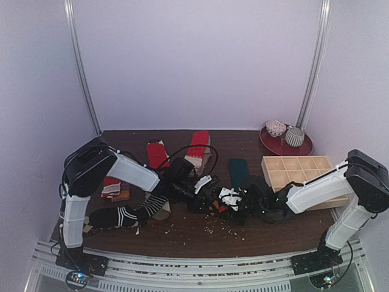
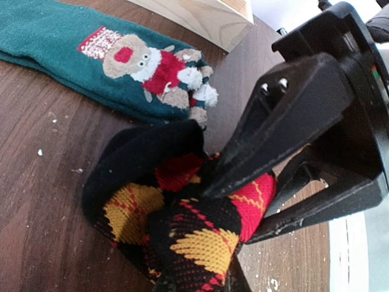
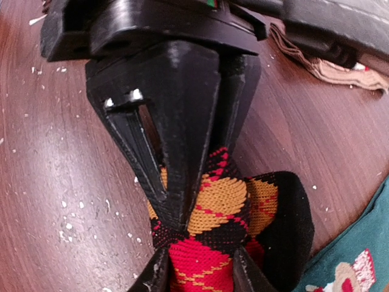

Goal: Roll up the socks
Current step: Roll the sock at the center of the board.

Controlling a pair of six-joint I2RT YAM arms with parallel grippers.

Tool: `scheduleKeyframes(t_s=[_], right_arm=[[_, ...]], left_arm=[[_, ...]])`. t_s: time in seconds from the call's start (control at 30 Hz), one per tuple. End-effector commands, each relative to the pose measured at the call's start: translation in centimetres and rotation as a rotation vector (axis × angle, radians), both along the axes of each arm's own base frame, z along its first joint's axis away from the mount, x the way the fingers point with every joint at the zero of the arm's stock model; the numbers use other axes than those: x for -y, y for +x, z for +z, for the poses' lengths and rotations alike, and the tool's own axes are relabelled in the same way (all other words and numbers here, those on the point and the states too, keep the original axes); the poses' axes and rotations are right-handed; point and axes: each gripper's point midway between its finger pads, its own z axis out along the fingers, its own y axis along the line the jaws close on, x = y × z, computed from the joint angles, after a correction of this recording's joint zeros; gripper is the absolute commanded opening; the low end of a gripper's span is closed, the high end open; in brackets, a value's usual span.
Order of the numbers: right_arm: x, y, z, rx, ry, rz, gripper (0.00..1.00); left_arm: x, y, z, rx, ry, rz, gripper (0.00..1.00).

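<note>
A bunched black argyle sock (image 2: 182,231) with red and yellow diamonds lies mid-table, between both grippers (image 1: 225,208). My left gripper (image 2: 200,281) is shut on one end of it, and in the right wrist view its black fingers (image 3: 182,176) pinch the yellow part. My right gripper (image 3: 200,275) is closing on the red end of the argyle sock (image 3: 206,261), its fingers (image 2: 261,152) pressing both sides. In the top view the left gripper (image 1: 213,193) and right gripper (image 1: 246,204) meet over the sock. A teal sock with a monkey figure (image 2: 91,55) lies flat just behind.
A wooden compartment tray (image 1: 298,170) sits at the right and a red plate (image 1: 307,148) with two bowls stands behind it. Red-and-beige socks (image 1: 197,149) lie at the back. A black-and-white striped sock (image 1: 121,216) and a red sock (image 1: 112,187) lie left. Crumbs dot the table.
</note>
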Motion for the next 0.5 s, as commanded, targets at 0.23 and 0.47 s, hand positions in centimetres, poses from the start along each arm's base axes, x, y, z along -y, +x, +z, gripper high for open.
scheduleKeyframes(t_s=[0.23, 0.47], right_arm=[[1.8, -3.0, -5.5, -0.304, -0.029, -0.117, 0.17], [2.4, -5.2, -7.7, -0.563, 0.056, -0.159, 0.16]], left_arm=[[-7.6, -3.8, -10.6, -0.140, 0.460, 0.070, 0.12], [-5.5, 0.4, -2.3, 0.192, 0.221, 0.150, 0.98]])
